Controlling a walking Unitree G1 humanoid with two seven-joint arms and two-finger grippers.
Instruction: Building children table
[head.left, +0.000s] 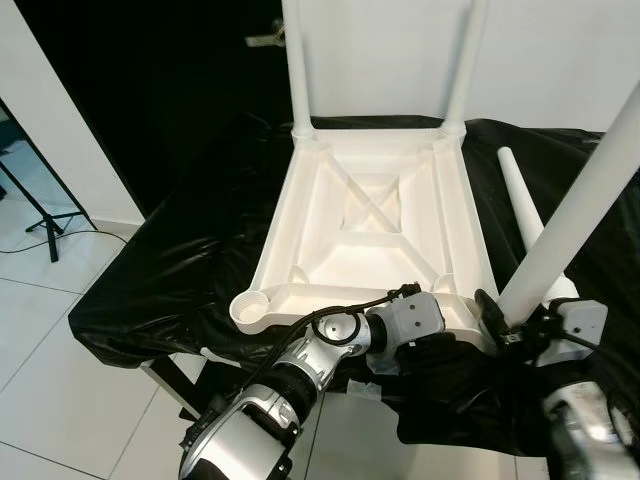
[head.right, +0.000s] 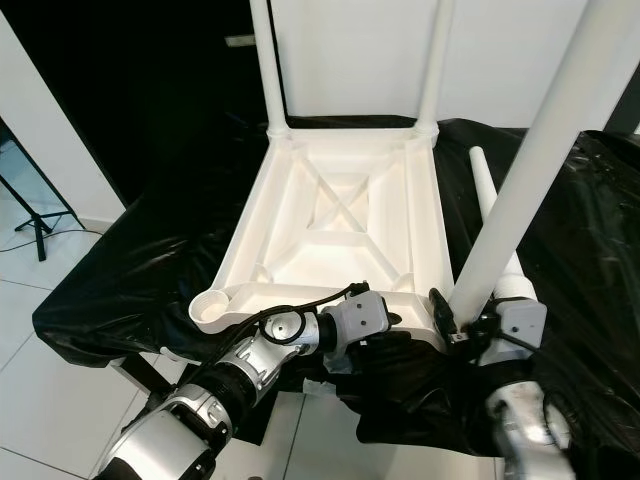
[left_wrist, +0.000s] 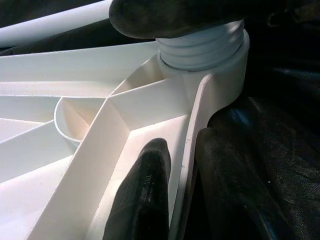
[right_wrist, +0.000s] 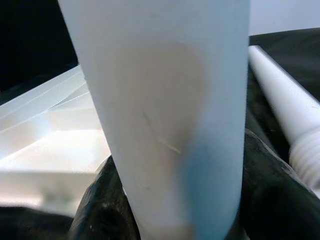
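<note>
I see the white tabletop (head.left: 375, 215) lying underside-up on black sheeting (head.left: 170, 270). My right gripper (head.left: 503, 322) clamps an upright table leg (head.left: 575, 205) at its near right corner; my left gripper (left_wrist: 175, 195) pinches the near rim. A loose leg (head.left: 522, 205) lies alongside.

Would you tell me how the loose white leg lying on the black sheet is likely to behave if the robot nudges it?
The loose leg is round and tapered, so it would probably roll in a curve rather than straight. It looks like hollow plastic, likely light and stiff. The glossy black sheet beneath is wrinkled, which may check it.
</note>
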